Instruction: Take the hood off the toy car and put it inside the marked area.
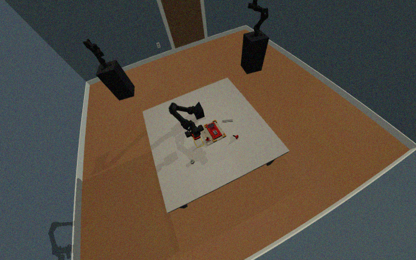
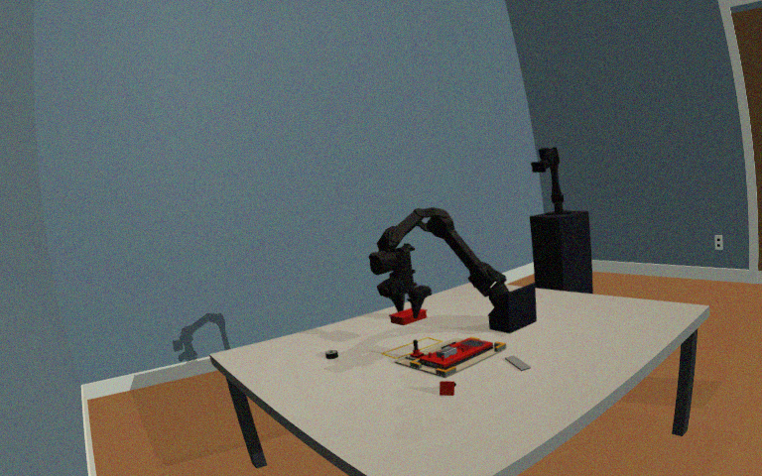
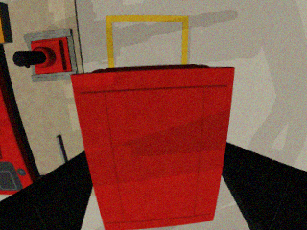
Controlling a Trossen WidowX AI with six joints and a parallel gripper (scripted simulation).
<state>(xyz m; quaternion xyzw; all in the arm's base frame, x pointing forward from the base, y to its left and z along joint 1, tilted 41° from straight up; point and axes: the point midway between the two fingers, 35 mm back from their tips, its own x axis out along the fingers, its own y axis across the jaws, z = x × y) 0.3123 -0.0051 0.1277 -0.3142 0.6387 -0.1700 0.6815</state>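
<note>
The red hood (image 1: 196, 137) (image 2: 408, 317) (image 3: 153, 144) is held level in the air above the table, clear of the toy car. My gripper (image 1: 193, 134) (image 2: 408, 313) (image 3: 155, 151) is shut on the hood, one black finger at each side. The marked area, a yellow outline (image 1: 197, 147) (image 2: 405, 345) (image 3: 146, 18), lies on the table; in the wrist view its far end shows beyond the hood and the hood hides the rest. The red toy car (image 1: 218, 134) (image 2: 461, 351) (image 3: 11, 125) sits beside it with its engine bay uncovered.
A red base with a black upright knob (image 1: 207, 138) (image 2: 416, 352) (image 3: 50, 55) stands between car and outline. A red piece (image 1: 235, 136) (image 2: 446, 388), a grey strip (image 1: 227, 121) (image 2: 517, 363) and a small round part (image 1: 192, 161) (image 2: 331, 354) lie around on the table.
</note>
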